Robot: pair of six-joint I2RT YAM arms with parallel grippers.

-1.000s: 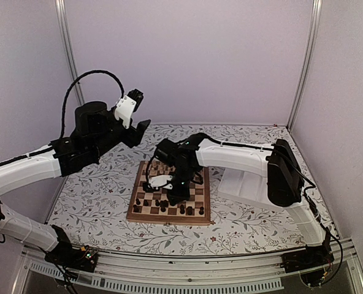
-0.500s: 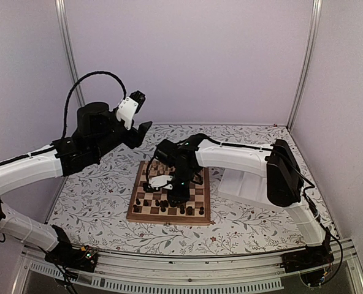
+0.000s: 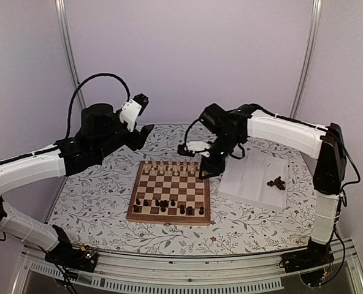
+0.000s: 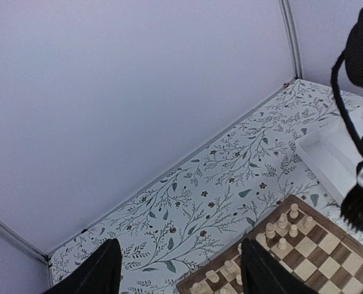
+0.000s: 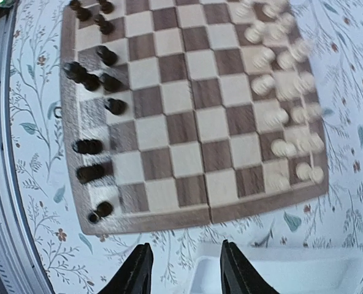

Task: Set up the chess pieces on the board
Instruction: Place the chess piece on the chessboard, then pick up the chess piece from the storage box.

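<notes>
The board (image 3: pixel 171 187) lies mid-table. Several dark chess pieces (image 3: pixel 169 207) stand on its two near rows, and a few more dark pieces (image 3: pixel 276 182) lie on the white tray (image 3: pixel 249 180). In the right wrist view the dark pieces (image 5: pixel 92 79) line the board's (image 5: pixel 187 128) left side. My right gripper (image 3: pixel 208 168) (image 5: pixel 184 272) hangs open and empty above the board's far right corner, at the tray's edge (image 5: pixel 279 275). My left gripper (image 3: pixel 141 133) (image 4: pixel 181 275) is open and empty, held high beyond the board's far left corner (image 4: pixel 292 257).
Cream chessmen (image 3: pixel 172 166) fill the board's far rows and show in the left wrist view (image 4: pixel 279 233) and the right wrist view (image 5: pixel 286 67). The floral tablecloth (image 3: pixel 95 190) surrounds the board. Pale walls enclose the back and sides.
My right arm has lifted off the board's near rows and swung back right to the far right corner, uncovering the tray's dark pieces. The left arm barely moved.
</notes>
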